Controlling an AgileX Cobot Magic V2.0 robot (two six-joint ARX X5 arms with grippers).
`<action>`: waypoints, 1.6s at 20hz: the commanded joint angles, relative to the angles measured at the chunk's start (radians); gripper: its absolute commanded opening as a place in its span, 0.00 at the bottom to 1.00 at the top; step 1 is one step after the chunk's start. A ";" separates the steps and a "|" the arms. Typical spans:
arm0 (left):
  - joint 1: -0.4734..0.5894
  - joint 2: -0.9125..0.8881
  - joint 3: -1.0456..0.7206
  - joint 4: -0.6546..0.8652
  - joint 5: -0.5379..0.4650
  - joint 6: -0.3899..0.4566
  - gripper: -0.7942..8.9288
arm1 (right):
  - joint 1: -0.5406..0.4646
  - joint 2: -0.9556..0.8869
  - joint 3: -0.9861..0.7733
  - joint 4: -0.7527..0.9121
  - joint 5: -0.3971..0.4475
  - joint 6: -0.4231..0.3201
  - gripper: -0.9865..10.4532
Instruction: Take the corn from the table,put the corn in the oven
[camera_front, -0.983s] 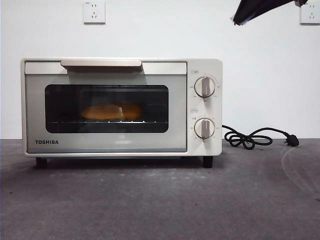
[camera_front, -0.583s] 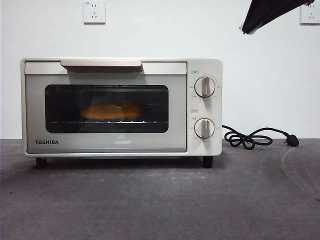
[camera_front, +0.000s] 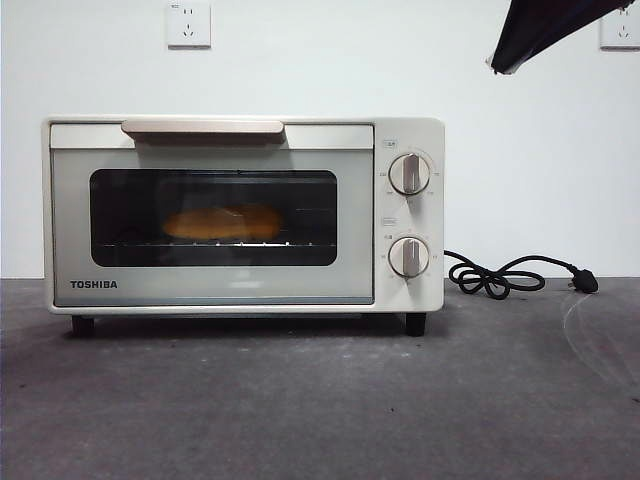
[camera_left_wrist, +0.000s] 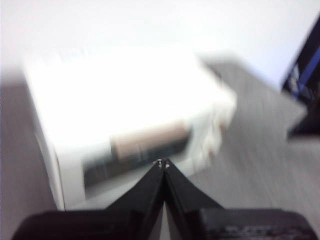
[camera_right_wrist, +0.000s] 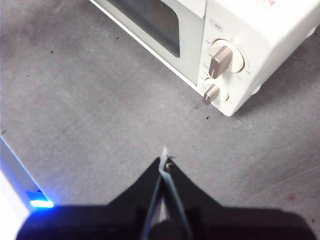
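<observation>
The corn (camera_front: 222, 222) lies on the rack inside the oven (camera_front: 410, 295), dim orange behind the dark glass of the closed door. The oven stands on the table (camera_front: 320, 400). My left gripper (camera_left_wrist: 161, 162) is shut and empty, high above the oven (camera_left_wrist: 125, 100); its view is blurred. My right gripper (camera_right_wrist: 164, 161) is shut on nothing, above bare table in front of the oven's knob side (camera_right_wrist: 222, 60). A black arm tip (camera_front: 545, 30) shows at the front view's top right corner; it is my right arm.
A black cord with plug (camera_front: 500, 277) lies on the table right of the oven. Two knobs (camera_front: 409, 173) sit on the oven's right panel. Wall sockets (camera_front: 188, 23) hang on the white wall behind.
The black arm tip at the top right has moved a little to the right and down. The oven, its door and the corn have not moved.
</observation>
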 joint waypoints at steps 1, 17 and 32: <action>0.002 -0.090 -0.100 0.271 -0.026 0.013 0.08 | 0.000 0.006 -0.001 0.006 0.000 0.003 0.09; 0.017 -0.484 -1.037 1.011 -0.313 -0.103 0.08 | 0.000 0.006 0.000 0.006 0.000 0.003 0.09; 0.076 -0.525 -1.036 0.531 -0.318 -0.002 0.08 | 0.000 0.006 0.000 0.009 0.000 0.003 0.09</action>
